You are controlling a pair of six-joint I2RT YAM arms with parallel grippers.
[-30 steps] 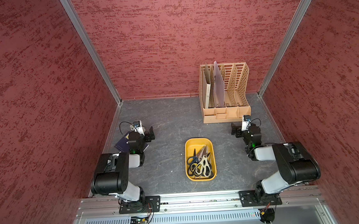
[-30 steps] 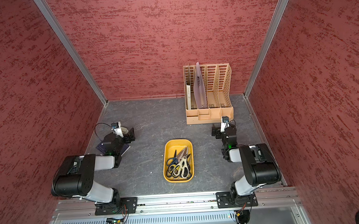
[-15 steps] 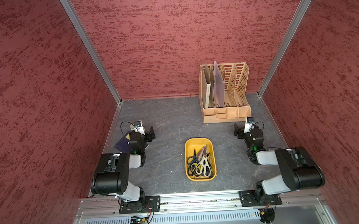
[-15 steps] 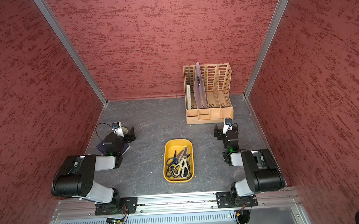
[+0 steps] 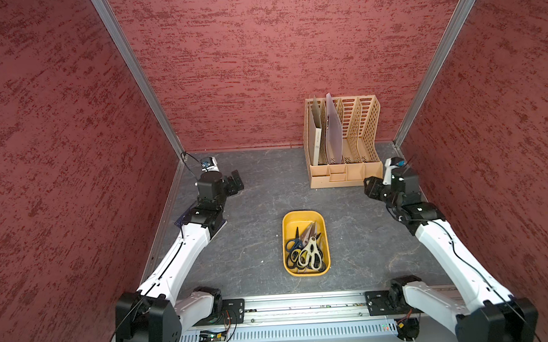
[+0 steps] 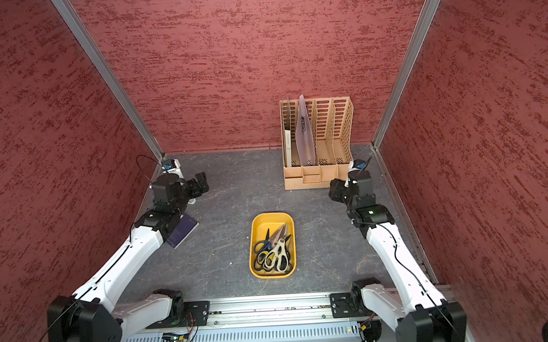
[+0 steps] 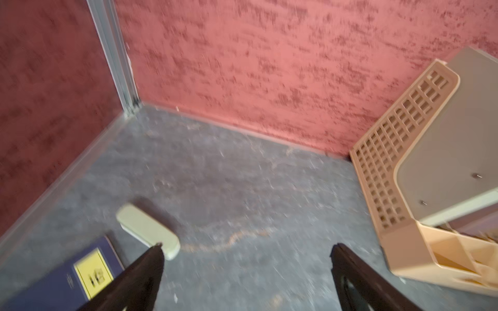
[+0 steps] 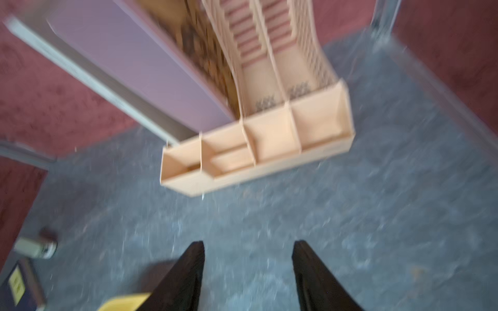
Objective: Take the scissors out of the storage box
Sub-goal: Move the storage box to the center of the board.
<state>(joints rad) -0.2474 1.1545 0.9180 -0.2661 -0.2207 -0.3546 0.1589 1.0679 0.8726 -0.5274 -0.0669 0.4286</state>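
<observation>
The yellow storage box (image 5: 302, 213) (image 6: 271, 215) lies mid-table and holds several scissors (image 5: 307, 249) (image 6: 276, 251) with black and cream handles, piled together with blades pointing to the back. One corner of the storage box (image 8: 124, 303) shows in the right wrist view. My left gripper (image 5: 235, 180) (image 6: 200, 182) (image 7: 246, 246) hangs open at the back left, far from the box, jaws wide apart and empty. My right gripper (image 5: 369, 185) (image 6: 334, 189) (image 8: 249, 242) is at the back right by the file organizer's front right corner. Its jaws stand apart with only bare table between them.
A tall tan perforated file organizer (image 5: 342, 141) (image 8: 269, 140) with folders stands against the back wall, close to my right gripper. A dark blue booklet (image 6: 183, 232) (image 7: 80, 272) and a pale stapler-like object (image 7: 148, 231) lie under my left arm. Red walls close in three sides.
Both arms have unfolded, their elbows swinging toward the front rail, and both wrist views are blurred. The right gripper's jaws have narrowed. The scissors and box have not moved.
</observation>
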